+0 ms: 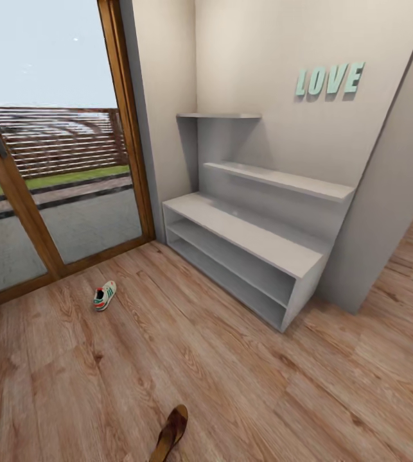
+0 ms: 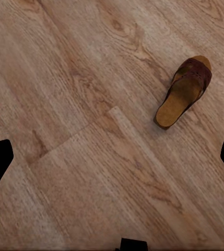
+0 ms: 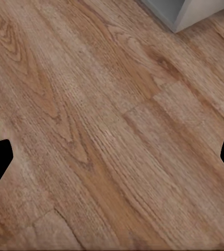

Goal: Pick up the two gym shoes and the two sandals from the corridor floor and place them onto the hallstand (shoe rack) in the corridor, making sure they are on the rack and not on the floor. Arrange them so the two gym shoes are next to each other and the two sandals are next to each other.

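The pale grey hallstand (image 1: 245, 231) stands against the far wall, its bench, open shelves and wall shelves bare. One white gym shoe (image 1: 105, 296) with green stripes lies on the corridor floor (image 1: 232, 385) near the glass door. A brown sandal (image 1: 169, 434) lies at the near edge of the head view. The left wrist view looks down on the same kind of sandal (image 2: 185, 91), some way beyond my left gripper (image 2: 112, 162), which is open over bare planks. My right gripper (image 3: 112, 159) is open above the floor, with a corner of the hallstand (image 3: 179, 10) ahead.
A wood-framed glass door (image 1: 52, 160) fills the left wall, beside the hallstand. A grey wall pillar (image 1: 386, 192) juts out on the hallstand's right. Teal LOVE letters (image 1: 329, 80) hang above the shelves. Open floor stretches in front of the rack.
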Controlling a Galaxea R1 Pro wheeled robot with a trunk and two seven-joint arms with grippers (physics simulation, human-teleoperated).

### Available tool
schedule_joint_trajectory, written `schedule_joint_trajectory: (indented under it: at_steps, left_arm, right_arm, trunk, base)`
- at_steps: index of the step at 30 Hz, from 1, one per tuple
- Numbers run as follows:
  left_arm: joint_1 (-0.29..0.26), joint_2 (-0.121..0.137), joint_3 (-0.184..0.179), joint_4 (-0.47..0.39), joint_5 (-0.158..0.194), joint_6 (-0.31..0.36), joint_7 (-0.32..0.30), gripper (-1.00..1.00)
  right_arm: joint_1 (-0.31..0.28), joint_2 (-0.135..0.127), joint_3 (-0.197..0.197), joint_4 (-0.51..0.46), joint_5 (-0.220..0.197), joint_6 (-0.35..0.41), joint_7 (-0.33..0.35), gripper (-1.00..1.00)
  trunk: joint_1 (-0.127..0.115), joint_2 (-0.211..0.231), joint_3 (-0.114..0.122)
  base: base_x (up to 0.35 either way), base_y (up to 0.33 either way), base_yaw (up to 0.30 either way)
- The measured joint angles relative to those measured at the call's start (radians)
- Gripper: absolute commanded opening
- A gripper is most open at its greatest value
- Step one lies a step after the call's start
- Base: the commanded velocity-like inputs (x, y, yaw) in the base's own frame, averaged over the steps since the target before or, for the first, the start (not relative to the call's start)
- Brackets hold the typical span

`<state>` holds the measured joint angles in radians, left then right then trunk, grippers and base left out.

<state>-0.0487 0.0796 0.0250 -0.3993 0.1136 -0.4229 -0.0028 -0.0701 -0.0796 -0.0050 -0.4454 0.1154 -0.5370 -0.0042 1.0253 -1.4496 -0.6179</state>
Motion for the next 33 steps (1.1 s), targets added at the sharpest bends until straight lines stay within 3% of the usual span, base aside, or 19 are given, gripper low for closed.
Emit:
schedule_joint_trajectory:
  at_steps: [33]
  left_arm:
    - [-0.01,-0.003,-0.011,0.0,-0.018,0.013,-0.009,1.0]
  right_arm:
    - [-0.001,0.0,-0.002,-0.025,-0.003,0.003,-0.001,1.0]
  trunk:
    - [0.0,0.0,0.0]
  base:
    - [-0.006,-0.001,0.0]
